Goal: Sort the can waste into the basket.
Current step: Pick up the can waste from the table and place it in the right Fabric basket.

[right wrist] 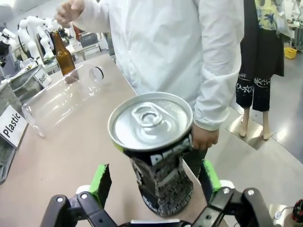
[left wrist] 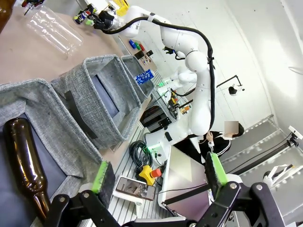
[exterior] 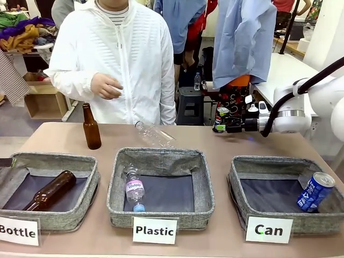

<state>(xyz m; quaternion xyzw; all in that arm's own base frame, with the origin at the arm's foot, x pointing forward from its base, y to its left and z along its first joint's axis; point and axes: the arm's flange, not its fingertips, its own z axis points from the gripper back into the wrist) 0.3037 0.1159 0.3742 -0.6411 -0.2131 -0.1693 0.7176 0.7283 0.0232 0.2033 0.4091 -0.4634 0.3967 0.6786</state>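
Observation:
The small dark dented can point(right wrist: 154, 142) stands tilted near the table's far right edge, also seen as the dark can point(exterior: 220, 119). My right gripper point(right wrist: 154, 180) is open around it, with a green pad point(right wrist: 100, 182) on each side and a small gap to the can. In the front view the right gripper point(exterior: 220, 127) reaches in level from the right. The blue can point(exterior: 315, 192) lies in the "Can" basket point(exterior: 279, 162) at the front right. My left gripper point(left wrist: 158, 172) hangs open and empty beside the "Bottle" bin.
A clear plastic bottle point(exterior: 155, 134) lies on the table behind the "Plastic" bin point(exterior: 161, 156), which holds another bottle. A brown bottle point(exterior: 91, 128) stands at the back left, and another brown bottle point(exterior: 51, 191) lies in the "Bottle" bin point(exterior: 54, 159). A person point(exterior: 115, 59) stands across the table.

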